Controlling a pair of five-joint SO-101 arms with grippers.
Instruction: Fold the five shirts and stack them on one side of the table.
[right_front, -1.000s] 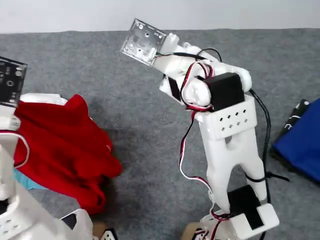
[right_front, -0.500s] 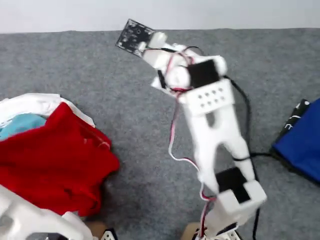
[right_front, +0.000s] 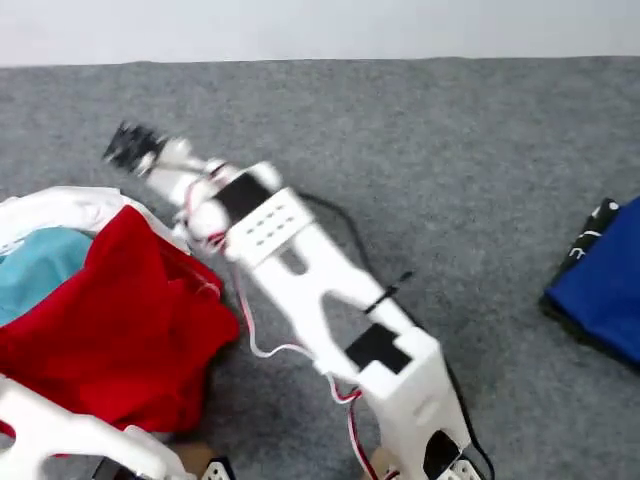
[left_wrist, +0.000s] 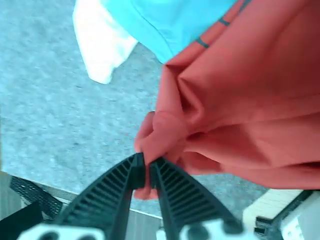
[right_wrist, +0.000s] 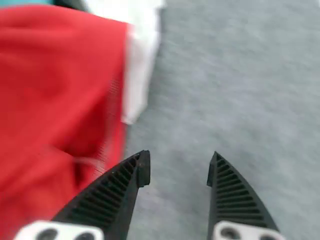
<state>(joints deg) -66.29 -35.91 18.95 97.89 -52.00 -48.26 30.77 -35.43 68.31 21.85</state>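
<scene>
A red shirt (right_front: 130, 320) lies crumpled at the table's left, on top of a teal shirt (right_front: 40, 275) and a white shirt (right_front: 70, 205). My left gripper (left_wrist: 145, 172) is shut on a bunched fold of the red shirt (left_wrist: 240, 100), with the teal shirt (left_wrist: 165, 20) and the white shirt (left_wrist: 100, 45) beyond it. The left arm (right_front: 60, 435) is at the near left edge. My right arm (right_front: 300, 280) stretches across to the pile's far edge. Its gripper (right_wrist: 179, 167) is open over bare carpet, just beside the red shirt (right_wrist: 55, 100) and the white hem (right_wrist: 142, 65).
A blue shirt (right_front: 600, 290) with a black item (right_front: 595, 230) at its edge lies at the table's right side. Grey carpet (right_front: 450, 150) covers the table, open in the middle and at the back.
The right arm has swung left from the table's middle over to the shirt pile. The left arm has dropped to the near edge, and the teal shirt now shows beside the red one.
</scene>
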